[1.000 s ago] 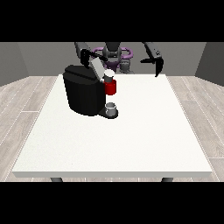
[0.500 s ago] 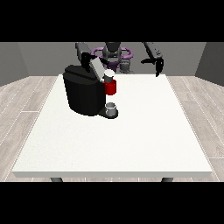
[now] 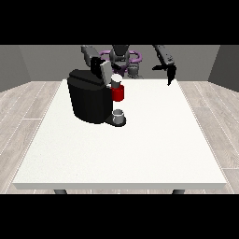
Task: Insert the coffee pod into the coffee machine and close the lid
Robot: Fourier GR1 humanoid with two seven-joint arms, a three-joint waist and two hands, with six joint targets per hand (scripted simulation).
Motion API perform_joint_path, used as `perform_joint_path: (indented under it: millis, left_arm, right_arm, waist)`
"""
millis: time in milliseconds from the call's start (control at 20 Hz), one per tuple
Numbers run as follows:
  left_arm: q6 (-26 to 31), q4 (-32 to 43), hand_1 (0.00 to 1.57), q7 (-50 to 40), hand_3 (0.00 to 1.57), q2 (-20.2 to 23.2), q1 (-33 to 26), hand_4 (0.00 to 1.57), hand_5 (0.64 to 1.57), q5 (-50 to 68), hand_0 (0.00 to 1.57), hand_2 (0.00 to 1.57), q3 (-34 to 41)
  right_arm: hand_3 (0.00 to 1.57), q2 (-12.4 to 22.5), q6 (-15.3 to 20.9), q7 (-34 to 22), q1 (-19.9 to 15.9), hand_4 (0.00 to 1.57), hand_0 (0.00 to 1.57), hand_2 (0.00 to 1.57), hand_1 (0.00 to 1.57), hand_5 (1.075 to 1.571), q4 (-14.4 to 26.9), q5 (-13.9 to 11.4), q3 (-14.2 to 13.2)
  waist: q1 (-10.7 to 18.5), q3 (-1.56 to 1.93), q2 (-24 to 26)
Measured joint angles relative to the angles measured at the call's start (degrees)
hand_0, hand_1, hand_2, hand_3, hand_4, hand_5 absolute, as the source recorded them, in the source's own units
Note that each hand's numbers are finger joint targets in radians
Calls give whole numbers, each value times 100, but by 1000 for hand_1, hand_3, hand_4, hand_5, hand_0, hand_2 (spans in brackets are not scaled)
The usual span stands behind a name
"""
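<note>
The black coffee machine (image 3: 90, 100) stands on the left half of the white table (image 3: 140, 144), its grey lid (image 3: 99, 68) tipped up at the top. A red holder (image 3: 118, 94) juts from its front, with the white coffee pod (image 3: 115, 80) at its top. A small grey cup (image 3: 119, 115) stands on the machine's base below. The hand at the view's left (image 3: 108, 70) is just behind the lid and the pod, mostly hidden. The hand at the view's right (image 3: 171, 73) hangs above the table's far right edge, fingers relaxed and pointing down, holding nothing.
The robot's torso (image 3: 122, 58) rises behind the table's far edge. A wood floor surrounds the table. The table's near edge runs along the bottom of the view.
The hand at the view's right has sunk slightly and turned its fingers downward. The lid has swung more upright. The machine and the cup have stayed in place.
</note>
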State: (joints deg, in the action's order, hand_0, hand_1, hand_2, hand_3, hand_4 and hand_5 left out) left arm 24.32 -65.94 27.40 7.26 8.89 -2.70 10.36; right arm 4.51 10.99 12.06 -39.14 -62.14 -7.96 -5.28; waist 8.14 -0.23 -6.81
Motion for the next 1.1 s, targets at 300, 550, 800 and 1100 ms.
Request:
perform_joint_path:
  millis: [300, 550, 800, 1100]
  left_arm:
    - [25, 290, 0, 134, 0, 140, 167, 369, 1571, 27, 0, 0, 97]
    - [67, 442, 0, 251, 0, 100, 191, 394, 1571, -11, 0, 0, 25]
    - [122, 442, 0, 125, 0, 59, 454, 366, 1571, 12, 0, 0, -47]
    - [239, 489, 0, -27, 0, 118, 716, 363, 1571, 52, 0, 0, -79]
  right_arm:
    - [0, -48, 128, -272, -183, 420, 0, 0, 0, 1571, -75, -78, 104]
    - [0, -131, 475, -847, -224, 391, 0, 0, 0, 1571, -250, -182, 169]
    - [0, -32, 644, -1218, -503, 455, 0, 0, 0, 1571, -288, -411, 318]
    - [0, 60, 698, -1140, -712, 407, 0, 0, 0, 1571, -394, -766, 574]
  waist:
    - [-29, 45, -99]
    - [80, 88, -99]
    - [358, 107, -265]
    - [549, 104, -365]
